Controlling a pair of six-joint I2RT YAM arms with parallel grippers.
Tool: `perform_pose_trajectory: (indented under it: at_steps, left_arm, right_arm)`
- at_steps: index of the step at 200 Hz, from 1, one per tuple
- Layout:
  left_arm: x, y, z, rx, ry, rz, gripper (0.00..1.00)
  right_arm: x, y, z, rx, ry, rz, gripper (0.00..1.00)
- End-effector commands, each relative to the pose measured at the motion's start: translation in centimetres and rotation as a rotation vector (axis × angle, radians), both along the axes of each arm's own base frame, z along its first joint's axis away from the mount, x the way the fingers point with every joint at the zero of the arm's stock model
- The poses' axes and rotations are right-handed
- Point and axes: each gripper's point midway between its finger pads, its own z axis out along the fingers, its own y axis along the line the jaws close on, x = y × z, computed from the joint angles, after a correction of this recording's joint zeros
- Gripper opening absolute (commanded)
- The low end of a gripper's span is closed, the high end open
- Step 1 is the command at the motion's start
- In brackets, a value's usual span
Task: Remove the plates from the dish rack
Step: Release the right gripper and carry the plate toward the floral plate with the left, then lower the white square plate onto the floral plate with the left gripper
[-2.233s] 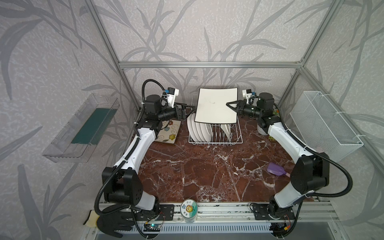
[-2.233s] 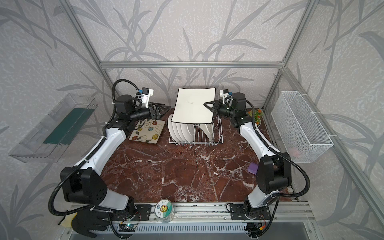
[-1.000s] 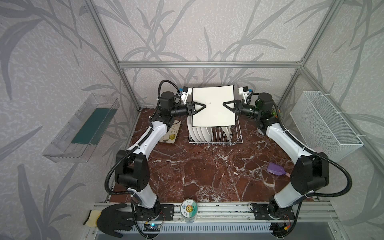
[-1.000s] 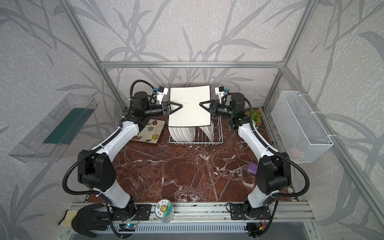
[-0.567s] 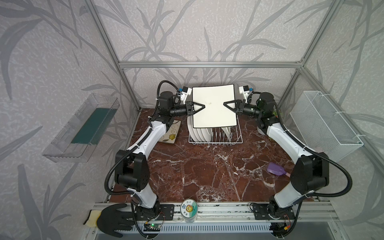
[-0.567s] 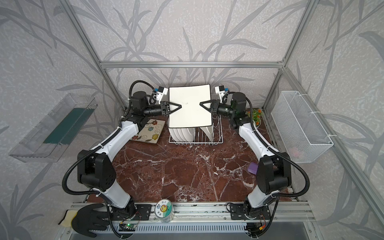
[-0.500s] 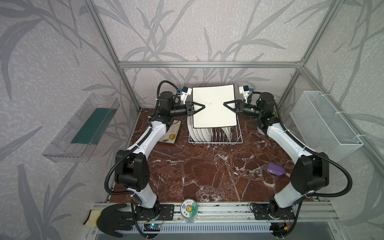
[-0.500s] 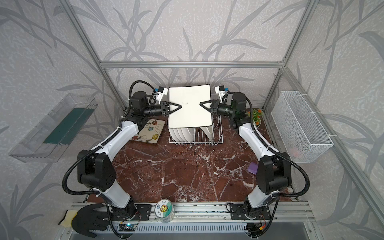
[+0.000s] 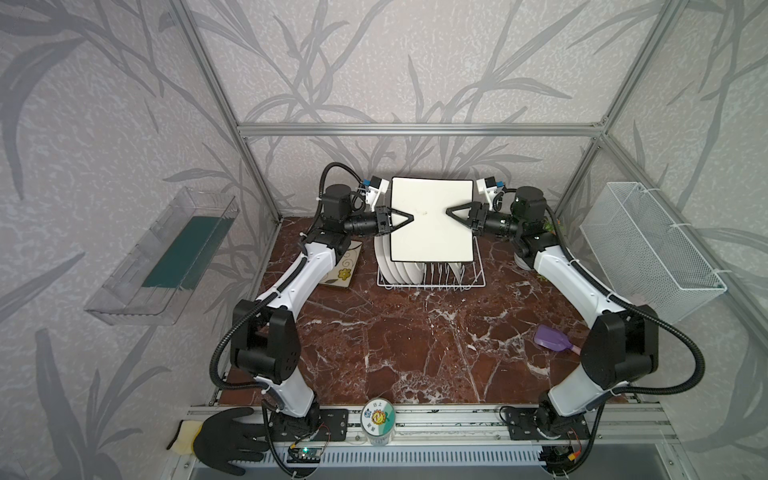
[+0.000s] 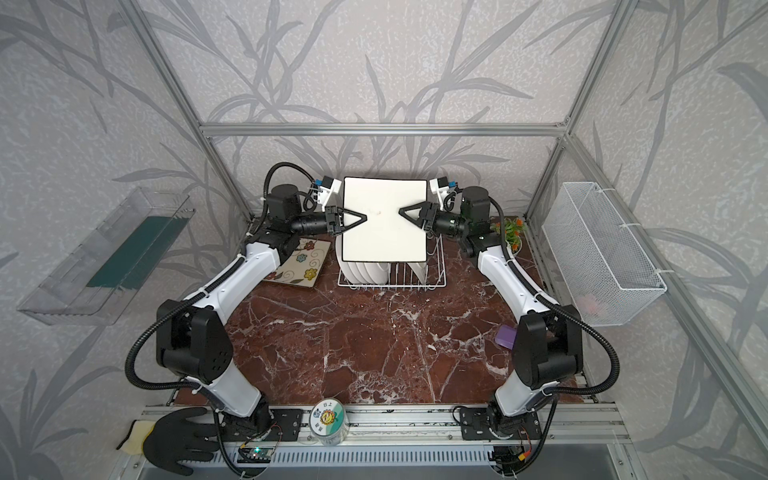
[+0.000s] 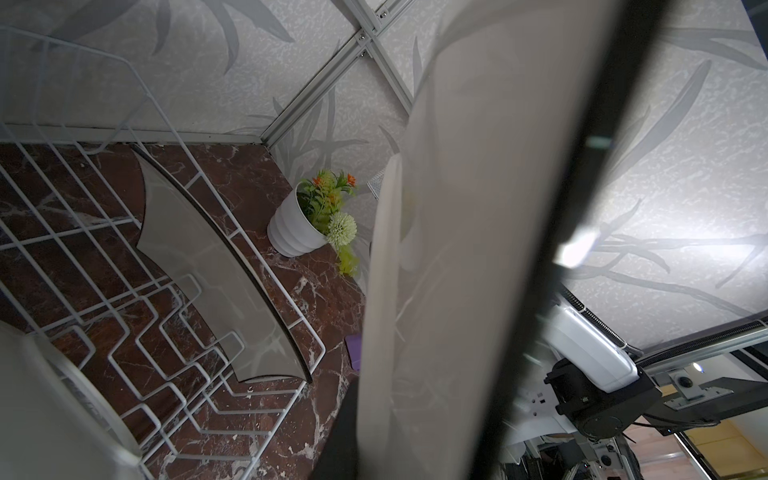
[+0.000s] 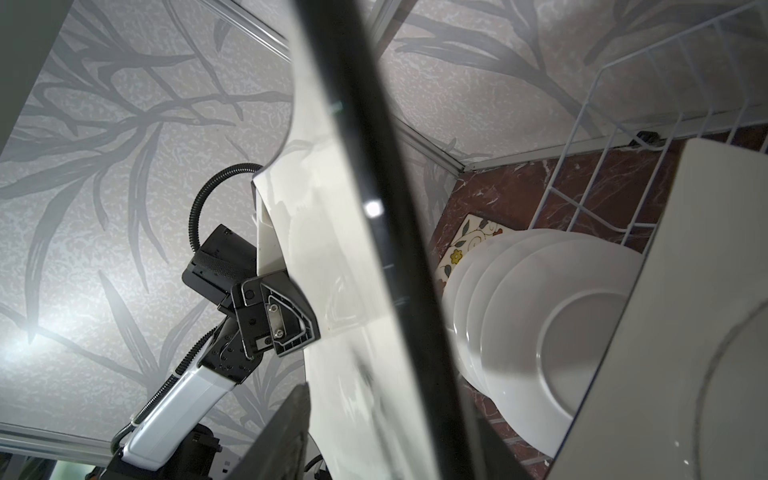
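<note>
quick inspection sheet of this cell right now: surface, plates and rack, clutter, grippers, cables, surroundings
surface: red marble tabletop, dish rack at its back middle
job's things: square plate held upright above the rack; round white plates standing in the rack; floral plate flat on the table left of it
clutter: purple scoop, potted plant, black glove and labelled tin at the front rail
grippers: left gripper clamped on the square plate's left edge; right gripper at its right edge, grip cannot be told
cables: black hoses loop off both arms, no snag seen
surroundings: clear tray on the left wall, white mesh basket on the right wall
</note>
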Motion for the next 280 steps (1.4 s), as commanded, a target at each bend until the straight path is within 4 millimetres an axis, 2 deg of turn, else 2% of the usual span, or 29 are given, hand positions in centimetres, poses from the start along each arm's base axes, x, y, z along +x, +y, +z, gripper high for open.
perform_pose_trajectory:
  at_steps: [1, 50, 78, 127, 166, 176, 223, 260, 280]
  left_arm:
    - [-0.5, 0.1, 4.1, -0.031, -0.144, 0.01, 0.0]
    - [0.0, 0.3, 4.4, -0.053, -0.145, 0.034, 0.0]
    - [0.4, 0.9, 4.6, -0.058, -0.143, 0.061, 0.0]
    - [1.0, 2.2, 5.3, -0.079, -0.141, 0.117, 0.0]
    - [1.5, 3.3, 6.5, -0.107, -0.153, 0.171, 0.0]
    - [1.6, 3.7, 6.9, -0.114, -0.158, 0.185, 0.0]
    - [1.9, 5.5, 8.2, -0.094, -0.191, 0.286, 0.0]
    - [1.7, 7.1, 8.3, 0.057, -0.233, 0.398, 0.0]
    - [1.5, 8.7, 8.8, 0.153, -0.267, 0.487, 0.0]
  right_arm:
    - [-0.9, -0.7, 3.6, 0.002, -0.105, -0.019, 0.57]
    - [-0.4, -0.6, 3.0, 0.011, -0.083, -0.021, 0.58]
    - [-0.1, -1.1, 2.7, 0.001, -0.074, -0.051, 0.63]
    - [0.3, -2.8, 1.6, -0.069, -0.053, -0.149, 0.78]
    - [0.2, -3.8, 1.0, -0.154, -0.061, -0.208, 0.89]
    - [0.1, -4.2, 1.0, -0.18, -0.066, -0.224, 1.0]
    - [-1.4, -5.2, 0.6, -0.309, -0.132, -0.246, 0.99]
    - [-3.5, -5.4, 0.2, -0.441, -0.207, -0.244, 0.99]
    - [-4.3, -5.2, -0.3, -0.523, -0.258, -0.244, 0.99]
